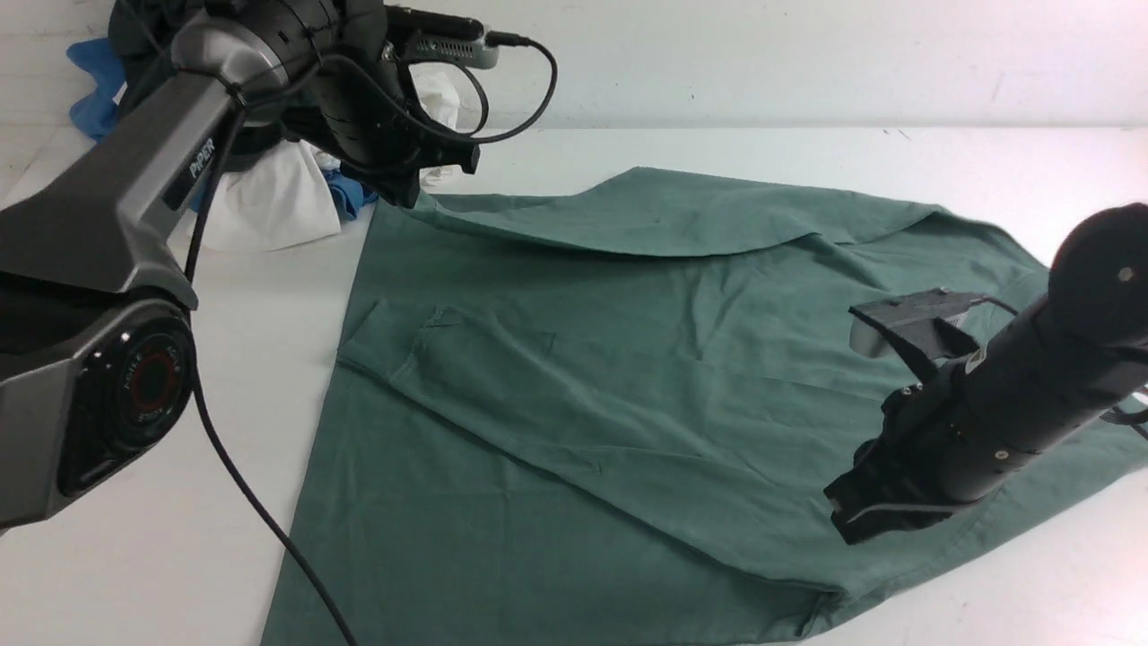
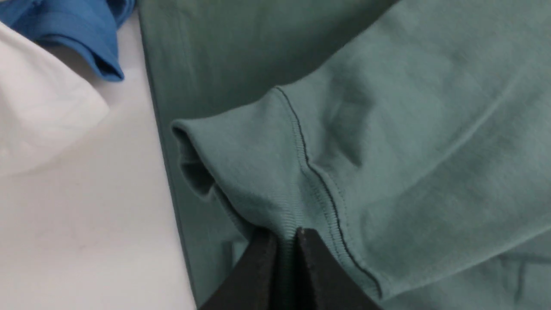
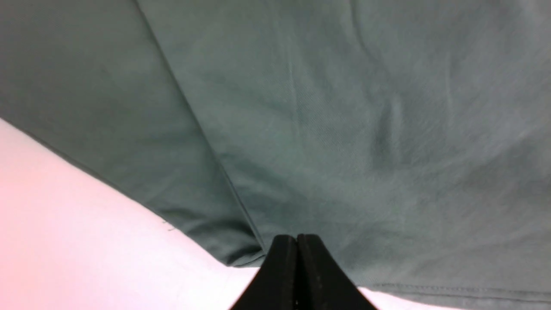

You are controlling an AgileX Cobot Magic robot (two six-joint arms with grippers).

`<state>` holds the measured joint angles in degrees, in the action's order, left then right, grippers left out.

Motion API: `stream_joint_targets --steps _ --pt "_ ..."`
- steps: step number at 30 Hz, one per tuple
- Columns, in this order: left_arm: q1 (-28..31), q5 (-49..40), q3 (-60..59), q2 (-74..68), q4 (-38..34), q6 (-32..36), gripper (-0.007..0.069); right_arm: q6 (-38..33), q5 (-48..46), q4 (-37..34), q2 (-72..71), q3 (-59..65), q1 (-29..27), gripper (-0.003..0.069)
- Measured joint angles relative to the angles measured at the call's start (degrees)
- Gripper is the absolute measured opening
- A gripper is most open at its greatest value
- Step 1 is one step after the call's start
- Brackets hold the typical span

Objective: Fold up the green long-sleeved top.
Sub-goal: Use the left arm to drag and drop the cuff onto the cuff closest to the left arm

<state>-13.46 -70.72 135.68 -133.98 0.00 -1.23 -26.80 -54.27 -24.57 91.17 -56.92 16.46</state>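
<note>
Sleeve-folding step, I judge: my left hand (image 2: 285,236) clamps the cuff (image 2: 249,181) of the green long-sleeved top (image 1: 628,359), right hand (image 3: 297,237) pressed together, empty; next I'd carry it across.

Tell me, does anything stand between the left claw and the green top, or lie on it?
Nothing between them: the left claw grips the green long-sleeved top by a cuff. Only the shut right claw is over it, on its right.

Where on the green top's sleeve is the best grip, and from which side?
The stitched cuff, from its side edge: it is the sleeve's free, thicker end, held up above the top. The left gripper pinches it there.
</note>
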Motion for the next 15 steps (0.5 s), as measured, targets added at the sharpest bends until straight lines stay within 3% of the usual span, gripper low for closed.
stream_joint_targets --steps 10,15 --pt "-3.0 0.1 -28.1 14.0 -0.4 0.2 0.0023 -0.2 -0.6 0.9 -6.9 0.0 0.0 -0.0014" --pt "-4.0 6.8 -38.6 12.3 1.4 0.2 0.0029 -0.2 -0.7 0.1 -7.1 0.0 0.0 -0.0014"
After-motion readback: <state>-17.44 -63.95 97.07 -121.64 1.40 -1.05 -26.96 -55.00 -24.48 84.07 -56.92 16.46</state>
